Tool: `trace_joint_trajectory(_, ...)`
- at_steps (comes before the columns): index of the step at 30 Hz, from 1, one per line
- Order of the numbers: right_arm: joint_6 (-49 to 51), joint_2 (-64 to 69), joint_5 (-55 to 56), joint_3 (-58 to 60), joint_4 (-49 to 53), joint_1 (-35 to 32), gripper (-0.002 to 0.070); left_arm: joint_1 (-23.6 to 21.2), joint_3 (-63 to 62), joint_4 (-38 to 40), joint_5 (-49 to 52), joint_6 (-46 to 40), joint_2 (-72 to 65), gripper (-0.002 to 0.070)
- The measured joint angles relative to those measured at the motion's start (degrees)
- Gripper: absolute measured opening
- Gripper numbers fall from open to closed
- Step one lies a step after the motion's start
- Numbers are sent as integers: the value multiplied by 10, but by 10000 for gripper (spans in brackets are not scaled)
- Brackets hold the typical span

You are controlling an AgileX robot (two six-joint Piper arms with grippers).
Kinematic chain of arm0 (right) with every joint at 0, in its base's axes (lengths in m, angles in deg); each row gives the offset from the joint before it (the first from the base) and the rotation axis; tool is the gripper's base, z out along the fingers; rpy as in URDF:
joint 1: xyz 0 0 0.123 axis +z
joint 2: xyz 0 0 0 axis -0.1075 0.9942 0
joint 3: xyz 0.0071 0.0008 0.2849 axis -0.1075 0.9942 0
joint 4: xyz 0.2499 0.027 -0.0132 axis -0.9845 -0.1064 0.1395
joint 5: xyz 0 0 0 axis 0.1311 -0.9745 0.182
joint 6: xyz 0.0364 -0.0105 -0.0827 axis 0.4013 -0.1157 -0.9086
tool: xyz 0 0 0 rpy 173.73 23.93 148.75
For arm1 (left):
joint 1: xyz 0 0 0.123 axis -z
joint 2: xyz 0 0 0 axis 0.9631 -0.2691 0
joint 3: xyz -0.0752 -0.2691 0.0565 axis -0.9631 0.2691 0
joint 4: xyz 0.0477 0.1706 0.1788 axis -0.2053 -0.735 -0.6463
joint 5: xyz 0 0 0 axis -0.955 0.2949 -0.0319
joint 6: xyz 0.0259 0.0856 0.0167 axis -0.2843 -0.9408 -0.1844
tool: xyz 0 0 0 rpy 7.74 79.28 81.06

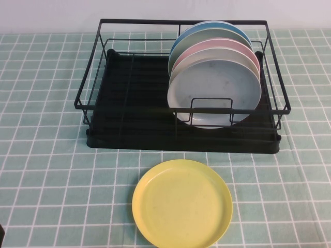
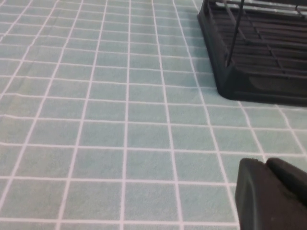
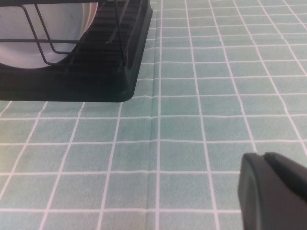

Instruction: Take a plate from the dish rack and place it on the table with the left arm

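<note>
Open table (image 1: 46, 170) lies at 9 o'clock of the dish rack (image 1: 129, 129). My left gripper (image 2: 268, 191) hovers low there, closed and empty; my right gripper (image 3: 273, 191) looks closed, empty too.

In the high view, both arms lie outside the frame; only a dark sliver shows at the bottom left corner, too small to tell what it is. The plates (image 1: 212, 57) standing behind the front plate (image 1: 214, 93) show only as upper arcs. The yellow plate (image 1: 182, 203) is cut by the bottom edge. Each wrist view catches only a corner of the left tool (image 2: 268, 196) and right tool (image 3: 271, 191) at lower right. The dish rack (image 2: 254, 48) runs off both wrist frames.
</note>
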State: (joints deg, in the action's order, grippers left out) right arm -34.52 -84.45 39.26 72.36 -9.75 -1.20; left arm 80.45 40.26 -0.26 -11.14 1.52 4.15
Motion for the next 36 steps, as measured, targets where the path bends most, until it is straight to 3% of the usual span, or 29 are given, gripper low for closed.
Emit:
trace_joint_trajectory(16,0,0,0,0,0,0,-18,0,0,231,-122,100,0,-4)
trace_joint_trajectory(25,0,0,0,0,0,0,-18,0,0,294,-155,106,0,-4)
trace_joint_trajectory(30,0,0,0,0,0,0,-18,0,-36,294,-63,104,-18,-4)
trace_joint_trajectory(36,0,0,0,0,0,0,-18,0,-207,222,109,45,-167,-4)
